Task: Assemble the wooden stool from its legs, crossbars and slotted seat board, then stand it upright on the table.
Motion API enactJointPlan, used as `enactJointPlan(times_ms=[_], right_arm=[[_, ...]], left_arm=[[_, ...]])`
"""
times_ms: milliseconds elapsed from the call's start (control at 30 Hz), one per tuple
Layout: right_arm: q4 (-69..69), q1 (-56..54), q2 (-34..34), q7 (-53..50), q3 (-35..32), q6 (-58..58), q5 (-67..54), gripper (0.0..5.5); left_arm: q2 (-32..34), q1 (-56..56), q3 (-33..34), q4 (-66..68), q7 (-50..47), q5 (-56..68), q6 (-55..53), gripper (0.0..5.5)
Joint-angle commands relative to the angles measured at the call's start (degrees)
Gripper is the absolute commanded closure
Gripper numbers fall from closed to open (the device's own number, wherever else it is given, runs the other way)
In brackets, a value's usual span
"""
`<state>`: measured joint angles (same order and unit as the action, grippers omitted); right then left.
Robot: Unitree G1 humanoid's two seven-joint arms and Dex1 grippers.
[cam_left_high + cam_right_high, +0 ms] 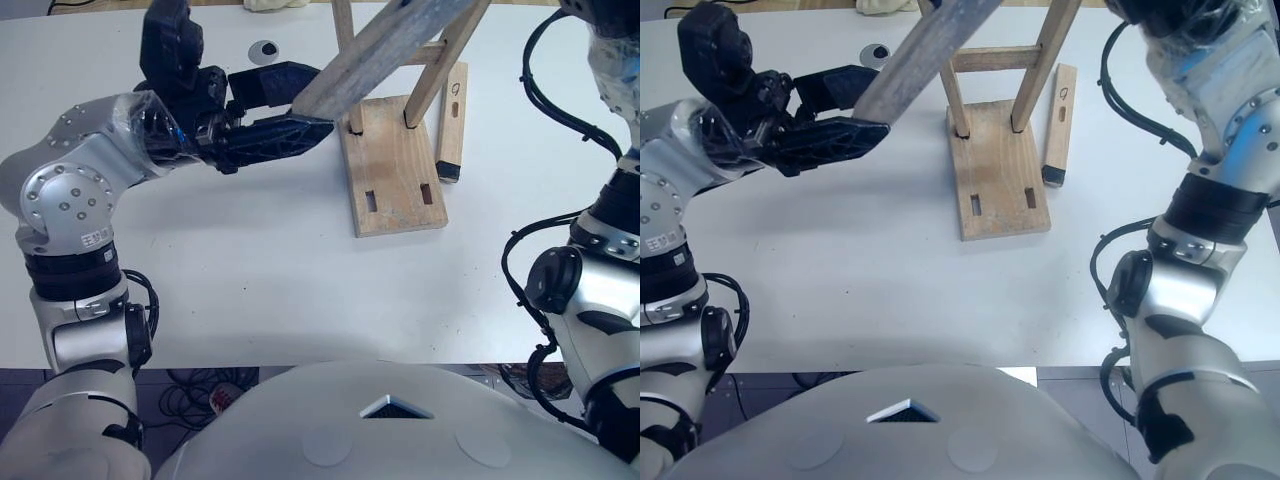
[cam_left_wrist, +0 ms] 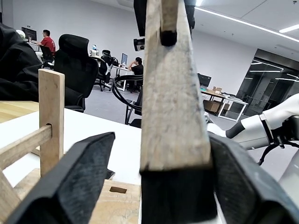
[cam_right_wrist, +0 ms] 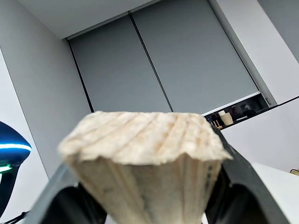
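The slotted seat board lies flat on the white table. Two legs stand in its far slots, joined by a crossbar. A third leg slants above them. Its low end sits between the fingers of my left gripper. In the left wrist view this leg rests against one finger, with a gap to the other. My right gripper is shut on the leg's high end. A loose leg lies right of the board.
A small dark round disc sits on the table behind my left gripper. A pale cloth lies at the far edge. My right arm rises along the table's right side. Bare tabletop stretches in front of the board.
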<state>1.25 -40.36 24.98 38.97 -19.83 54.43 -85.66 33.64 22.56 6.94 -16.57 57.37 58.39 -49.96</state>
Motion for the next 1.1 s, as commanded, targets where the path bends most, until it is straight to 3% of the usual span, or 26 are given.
enactJointPlan(times_ms=[33, 233, 467, 1100], right_arm=[[4.1, 0.6, 6.3, 4.9, -3.8, -0.6, 3.2, 3.42], [5.8, 4.2, 12.1, 18.0, -1.7, -6.3, 16.3, 3.43], [10.6, 9.2, 13.6, 30.9, 1.6, -14.6, 28.6, 3.43], [19.0, 10.1, 17.2, 41.2, 6.0, -22.3, 45.0, 3.43]], left_arm=[[1.6, -2.7, 0.3, -0.2, 0.8, -0.7, 0.2, 1.74], [2.4, -4.1, 0.9, 1.3, 1.4, -0.8, 0.6, 1.74], [1.4, -4.4, -0.9, 2.0, 0.4, -2.1, 0.8, 1.74], [-0.4, -2.9, -1.0, 2.9, -1.2, -2.3, 0.7, 1.74]])
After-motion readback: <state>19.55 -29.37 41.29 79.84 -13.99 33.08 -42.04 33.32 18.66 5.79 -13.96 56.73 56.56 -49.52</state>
